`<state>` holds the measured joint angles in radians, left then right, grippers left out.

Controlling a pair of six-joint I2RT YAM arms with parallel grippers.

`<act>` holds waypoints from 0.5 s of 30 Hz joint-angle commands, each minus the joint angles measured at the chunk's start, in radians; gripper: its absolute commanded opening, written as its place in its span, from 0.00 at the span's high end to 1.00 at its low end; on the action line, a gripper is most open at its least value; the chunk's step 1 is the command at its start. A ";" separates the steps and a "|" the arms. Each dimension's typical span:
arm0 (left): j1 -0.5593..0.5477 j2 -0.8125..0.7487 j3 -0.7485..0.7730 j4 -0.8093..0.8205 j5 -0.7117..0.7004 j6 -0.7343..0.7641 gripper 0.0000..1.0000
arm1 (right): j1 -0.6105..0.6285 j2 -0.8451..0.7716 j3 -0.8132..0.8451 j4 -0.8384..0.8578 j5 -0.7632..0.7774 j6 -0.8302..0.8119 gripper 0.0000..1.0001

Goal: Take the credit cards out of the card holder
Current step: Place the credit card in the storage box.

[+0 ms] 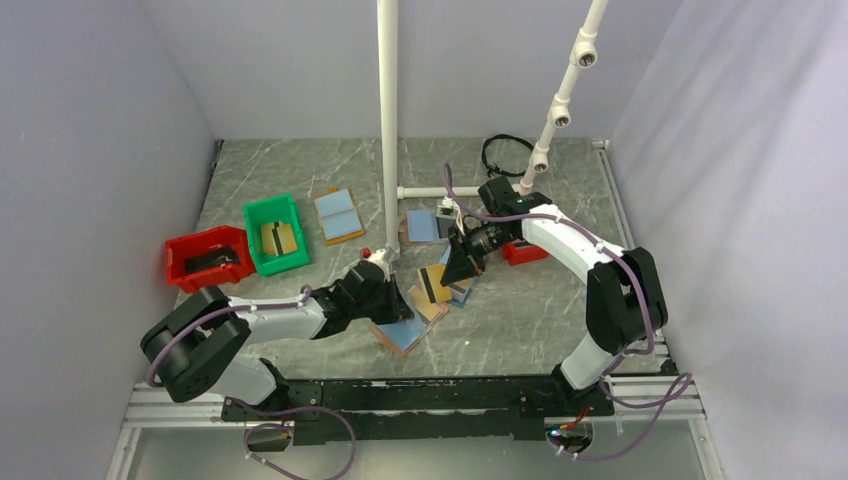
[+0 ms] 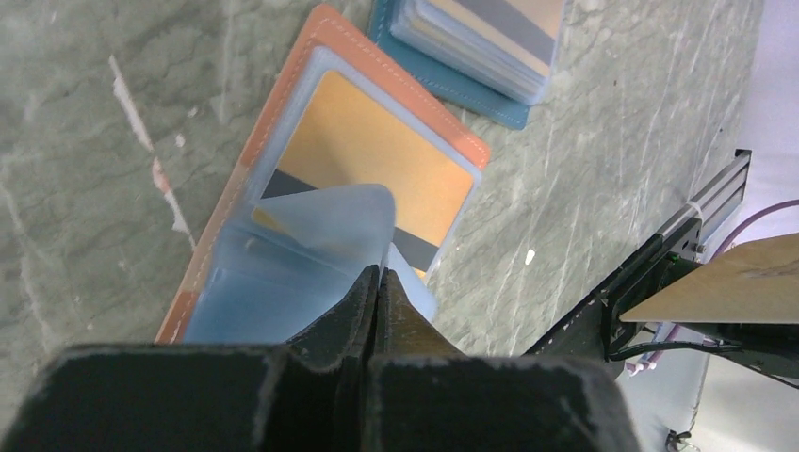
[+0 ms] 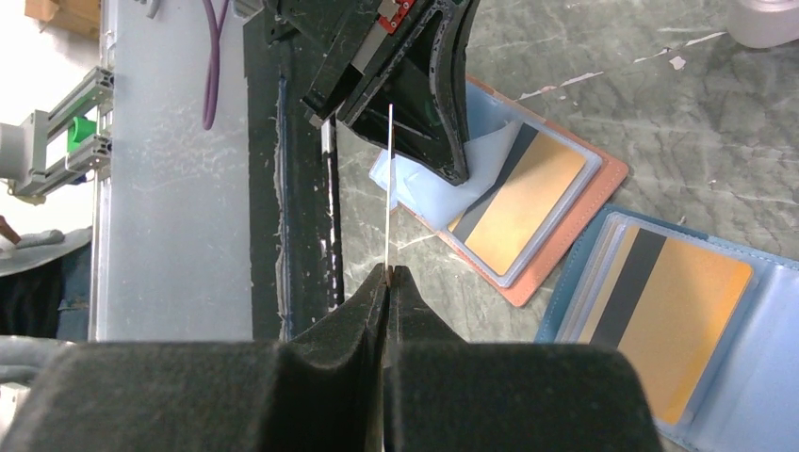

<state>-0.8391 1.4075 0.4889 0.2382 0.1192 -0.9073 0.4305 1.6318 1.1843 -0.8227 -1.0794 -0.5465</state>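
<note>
Left gripper [image 2: 379,275]: pinched shut on the sleeve of the card holder [image 2: 247,292] — I saw its length run ahead of the tips.
Right gripper [image 3: 389,273]: gripped a card [image 2: 730,282] — farther off.

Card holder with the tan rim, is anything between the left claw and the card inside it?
Yes. In the card holder, a translucent blue sleeve flap lies over the near end of the gold striped card; the left claw is shut on that flap.

Left tool [image 1: 392,296] over card holder [image 1: 405,335]; right tool [image 1: 459,271] above navy holder [image 1: 440,288]; red bin [image 1: 190,250], green bin [image 1: 262,212] far left.
</note>
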 commanded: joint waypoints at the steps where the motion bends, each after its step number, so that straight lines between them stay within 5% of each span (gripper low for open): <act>1: 0.002 -0.051 -0.027 -0.090 -0.020 -0.048 0.94 | -0.006 -0.031 0.006 -0.001 -0.027 -0.024 1.00; 7: 0.002 -0.142 -0.070 -0.168 -0.048 -0.108 0.76 | -0.006 -0.023 0.003 0.002 -0.029 -0.022 1.00; 15: 0.002 -0.334 -0.097 -0.302 -0.109 -0.116 0.66 | -0.006 -0.017 0.001 0.005 -0.034 -0.017 1.00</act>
<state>-0.8391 1.1786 0.3939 0.0326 0.0658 -1.0126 0.4305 1.6321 1.1831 -0.8227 -1.0801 -0.5465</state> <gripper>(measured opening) 0.326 0.009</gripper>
